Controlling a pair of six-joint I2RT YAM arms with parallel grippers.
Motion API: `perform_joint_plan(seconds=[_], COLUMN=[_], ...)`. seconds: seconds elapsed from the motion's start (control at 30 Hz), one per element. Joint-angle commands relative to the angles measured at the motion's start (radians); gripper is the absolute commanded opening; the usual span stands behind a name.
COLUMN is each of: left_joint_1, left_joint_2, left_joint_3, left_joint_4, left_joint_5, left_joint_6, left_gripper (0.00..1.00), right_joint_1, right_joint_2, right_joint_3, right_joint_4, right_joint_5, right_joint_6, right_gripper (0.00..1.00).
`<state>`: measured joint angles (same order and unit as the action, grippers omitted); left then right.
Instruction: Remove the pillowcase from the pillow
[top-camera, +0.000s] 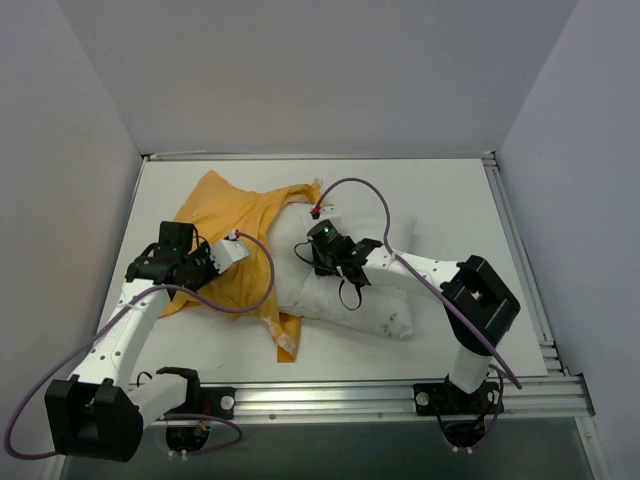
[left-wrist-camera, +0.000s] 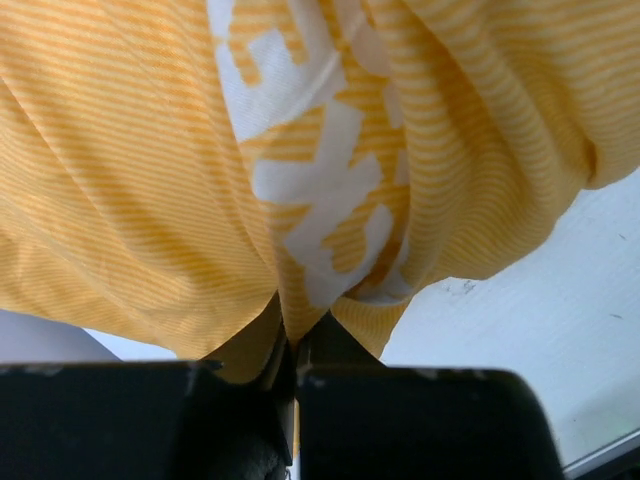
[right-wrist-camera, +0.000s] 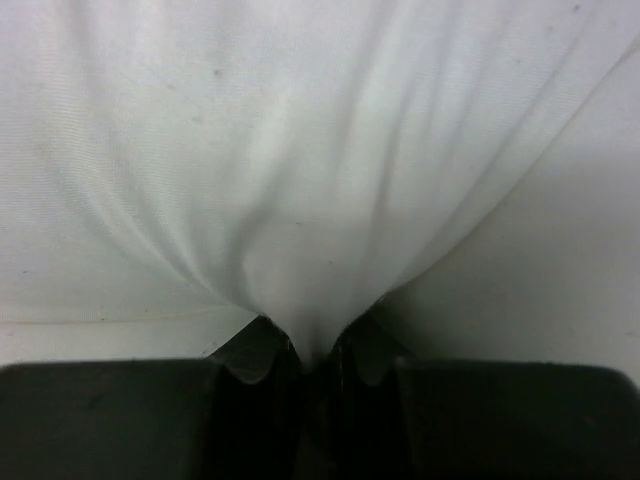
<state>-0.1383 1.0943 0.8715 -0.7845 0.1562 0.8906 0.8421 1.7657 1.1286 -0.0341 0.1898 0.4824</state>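
The orange-yellow pillowcase (top-camera: 235, 225) lies rumpled at the table's left and still covers the left end of the white pillow (top-camera: 365, 300), which sticks out to the right. My left gripper (left-wrist-camera: 297, 338) is shut on a pinched fold of the pillowcase (left-wrist-camera: 150, 180), close to its white lettering (left-wrist-camera: 320, 190). From above, the left gripper (top-camera: 208, 267) sits at the case's left edge. My right gripper (right-wrist-camera: 318, 345) is shut on a gathered fold of the pillow's white cloth (right-wrist-camera: 300, 150). Seen from above, the right gripper (top-camera: 320, 256) rests on the pillow just right of the case's opening.
The white table (top-camera: 450, 195) is bounded by metal rails at the front (top-camera: 400, 395) and right (top-camera: 520, 250), with grey walls around it. A purple cable (top-camera: 365, 190) arcs over the pillow from the right arm. Another cable (top-camera: 245, 300) loops over the pillowcase.
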Motion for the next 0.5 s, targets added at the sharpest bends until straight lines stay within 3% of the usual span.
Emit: perform_joint_plan(seconds=[0.0, 0.13, 0.27, 0.47], left_joint_1=[0.005, 0.058, 0.213, 0.341], left_joint_2=[-0.001, -0.002, 0.036, 0.076], left_joint_3=[0.009, 0.043, 0.101, 0.194], left_joint_4=[0.037, 0.069, 0.102, 0.133], left_joint_5=[-0.053, -0.109, -0.107, -0.113], left_joint_6=[-0.028, -0.01, 0.042, 0.105], left_gripper=[0.02, 0.02, 0.02, 0.02], right_joint_1=[-0.081, -0.242, -0.459, -0.681], right_joint_2=[0.178, 0.112, -0.01, -0.081], right_joint_3=[-0.154, -0.219, -0.276, -0.242], right_joint_4=[-0.125, -0.112, -0.104, -0.141], right_joint_5=[-0.039, -0.012, -0.033, -0.043], right_joint_6=[0.004, -0.022, -0.086, -0.153], right_gripper=[0.0, 0.0, 0.0, 0.0])
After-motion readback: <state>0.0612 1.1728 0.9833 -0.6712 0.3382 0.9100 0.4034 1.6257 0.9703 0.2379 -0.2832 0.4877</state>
